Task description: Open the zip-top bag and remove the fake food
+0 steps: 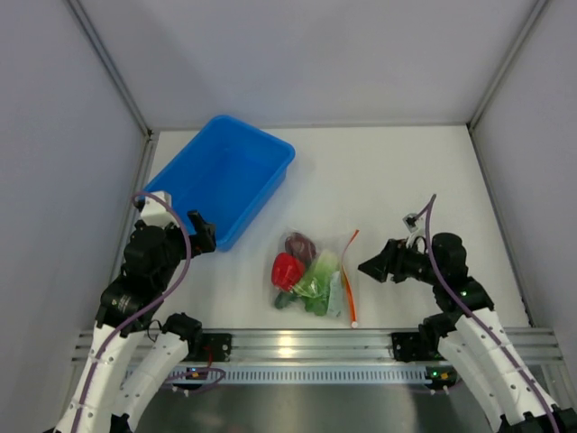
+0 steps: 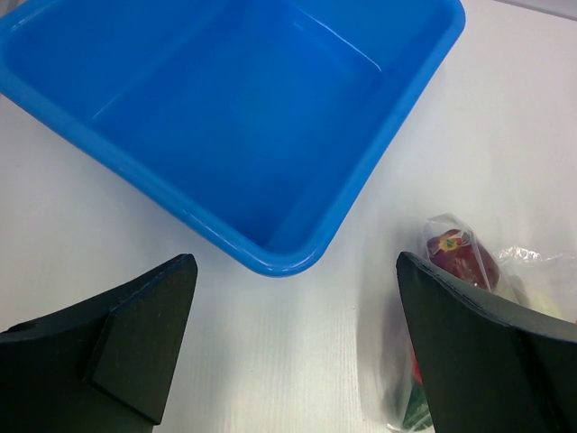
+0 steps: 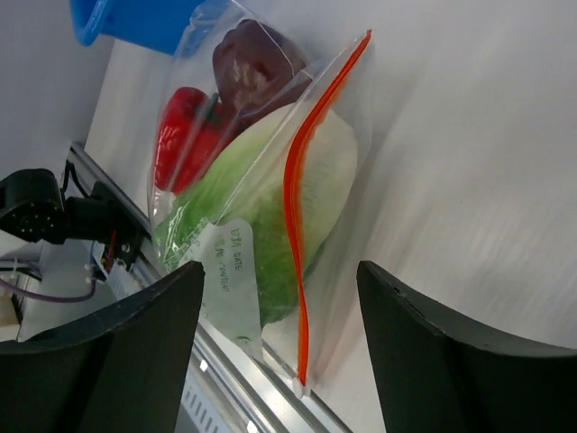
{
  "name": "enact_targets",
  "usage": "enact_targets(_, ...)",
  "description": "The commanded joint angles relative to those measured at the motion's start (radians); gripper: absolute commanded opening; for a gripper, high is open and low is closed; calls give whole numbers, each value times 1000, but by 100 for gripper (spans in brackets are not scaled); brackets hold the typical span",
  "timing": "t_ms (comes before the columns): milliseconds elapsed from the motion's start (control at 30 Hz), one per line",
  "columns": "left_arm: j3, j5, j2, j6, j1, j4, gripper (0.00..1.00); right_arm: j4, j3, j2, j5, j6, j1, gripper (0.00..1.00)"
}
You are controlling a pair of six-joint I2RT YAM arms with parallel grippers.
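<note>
Starting at the near edge: crossing the overhead view, a silver aluminium rail (image 1: 297, 345), with the lower links of both arms running out of frame at the bottom.

Bending up from the left base and pointing the left gripper (image 2: 293, 271) at the near corner of the bin. Spreading its black fingers (image 2: 135, 334) wide and gripping nothing.

Reaching in low from the right, aiming the right gripper (image 1: 371, 266) leftwards at the bag's zipper side. Likewise gaping wide, clasping nothing, hanging just beside the bag without touching it.

Lying flat on the white table (image 1: 415, 180) between the two grippers, nearer the right one: the clear, crinkly plastic zip-top bag (image 1: 315, 271), its orange-red zipper strip (image 3: 297, 180) lining the right-hand edge. Not showing clearly whether that strip is sealed.

Holding the fake food inside: a green-white lettuce head (image 3: 261, 207), a shiny red pepper (image 3: 180, 135), a dark purple-red round piece (image 3: 252, 63), and a dark green cucumber (image 1: 287, 300) peeking out only as a small end at the near left corner.

Blurring the print on a white label (image 3: 230, 280) beyond reading.

Hiding most of the bag behind one finger in the left wrist view.

Sitting farther back on the left, well apart from the bag: a bright blue rectangular plastic bin (image 1: 225, 176).
</note>
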Motion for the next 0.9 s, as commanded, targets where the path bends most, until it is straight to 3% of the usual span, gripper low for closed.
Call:
enact_targets(0, -6, 11, 1, 14, 1, 56, 98, 261, -58, 29, -55, 98, 41, 68)
enact_targets(133, -6, 13, 10, 16, 0, 56, 98, 374, -162, 84, 25, 137, 135, 66)
enact_targets(367, -6, 20, 19, 17, 1, 56, 98, 577, -239, 208, 180, 158, 325, 47)
enact_targets(567, -6, 25, 22, 17, 0, 59, 98, 727, -294, 320, 237, 163, 373, 36)
enact_targets(800, -8, 31, 26, 19, 0, 59, 98, 792, -314, 402, 309, 140, 380, 29)
enact_targets(867, -8, 31, 30, 19, 0, 59, 98, 813, -320, 409, 316, 140, 385, 18)
